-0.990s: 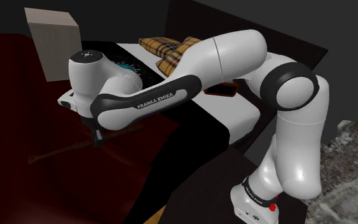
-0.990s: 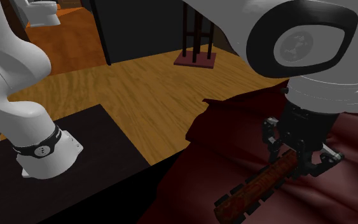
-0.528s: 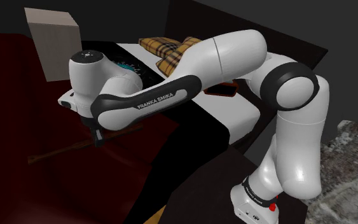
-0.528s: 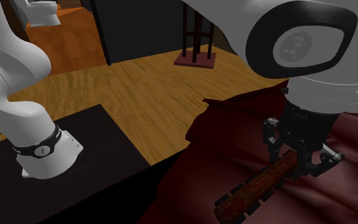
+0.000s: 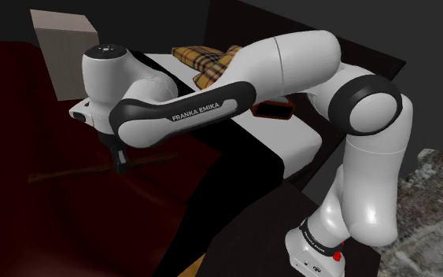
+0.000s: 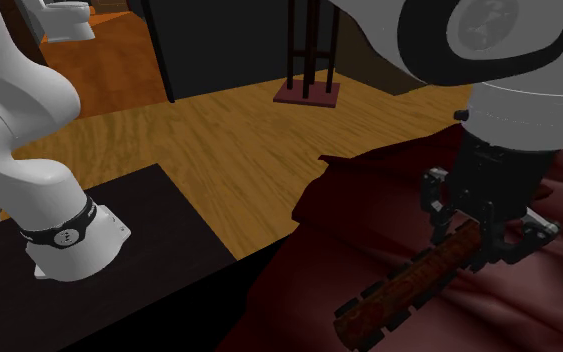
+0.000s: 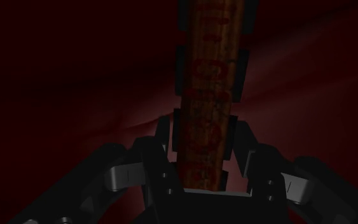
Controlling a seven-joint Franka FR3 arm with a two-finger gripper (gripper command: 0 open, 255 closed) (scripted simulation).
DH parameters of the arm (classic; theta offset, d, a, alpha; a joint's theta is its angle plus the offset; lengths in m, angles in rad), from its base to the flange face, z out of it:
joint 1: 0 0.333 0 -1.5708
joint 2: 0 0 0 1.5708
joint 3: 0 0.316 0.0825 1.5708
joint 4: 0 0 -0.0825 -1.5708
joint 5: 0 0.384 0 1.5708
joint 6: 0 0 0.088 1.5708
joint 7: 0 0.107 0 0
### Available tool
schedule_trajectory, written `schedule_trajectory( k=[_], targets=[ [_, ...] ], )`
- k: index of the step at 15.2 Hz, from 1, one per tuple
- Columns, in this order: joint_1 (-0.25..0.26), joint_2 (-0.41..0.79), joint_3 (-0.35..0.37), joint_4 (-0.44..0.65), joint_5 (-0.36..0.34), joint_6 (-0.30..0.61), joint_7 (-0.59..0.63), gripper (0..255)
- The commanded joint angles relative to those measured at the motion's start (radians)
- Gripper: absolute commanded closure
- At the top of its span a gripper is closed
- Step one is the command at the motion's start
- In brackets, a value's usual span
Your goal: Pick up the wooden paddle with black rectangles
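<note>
The paddle (image 6: 409, 286) is a long reddish-brown wooden bar with black rectangles along its edges. My black gripper (image 6: 481, 240) is shut on it partway along, and the bar hangs a little above the dark red cloth (image 6: 369, 200). In the wrist view the paddle (image 7: 210, 95) runs straight out from between the two fingers (image 7: 157, 153), which clasp its sides. From the shoulder view the gripper (image 5: 119, 160) holds the thin dark bar (image 5: 70, 172) roughly level over the red surface.
A wooden floor (image 6: 169, 130) lies beyond the cloth's edge. The arm's base (image 6: 69, 240) sits on a dark stand. A beige box (image 5: 62, 47), a plaid cushion (image 5: 204, 63) and a white surface (image 5: 290, 142) lie behind the arm.
The arm has risen and shifted, carrying the paddle up off the red cloth; the gripper stays closed on the bar partway along.
</note>
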Motion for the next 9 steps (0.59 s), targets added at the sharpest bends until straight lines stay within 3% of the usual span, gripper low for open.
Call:
schedule_trajectory(
  k=[1,9],
  targets=[
    [-0.001,-0.01,0.002,0.013,0.005,-0.022,-0.005,255],
    [-0.002,-0.034,0.008,0.061,0.017,-0.093,-0.018,255]
  ],
)
